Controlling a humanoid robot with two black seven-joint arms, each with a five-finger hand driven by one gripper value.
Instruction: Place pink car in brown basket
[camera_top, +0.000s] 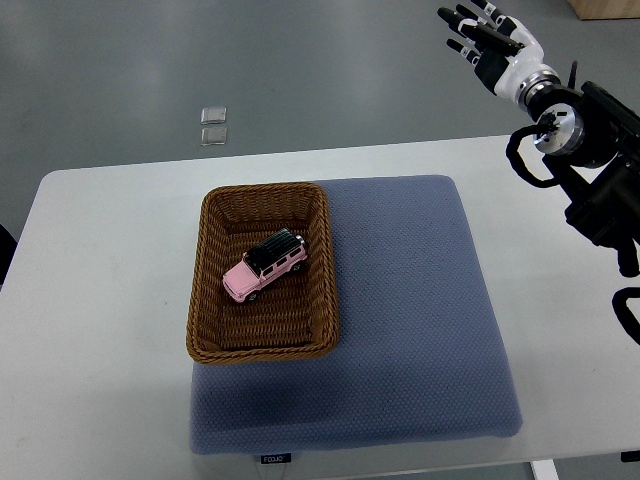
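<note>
A pink toy car (265, 267) with a black roof lies inside the brown wicker basket (212, 283), near its middle, pointing diagonally. The basket stands on the left part of a blue-grey mat (410, 300). My right hand (485, 40) is raised at the top right, far from the basket, beyond the table's far edge, with fingers spread and holding nothing. Its arm (590, 160) comes in from the right edge. My left arm does not show.
The mat lies on a white table (90, 300). Two small clear square objects (213, 125) lie on the grey floor beyond the table's far edge. A brown box corner (610, 8) shows at the top right.
</note>
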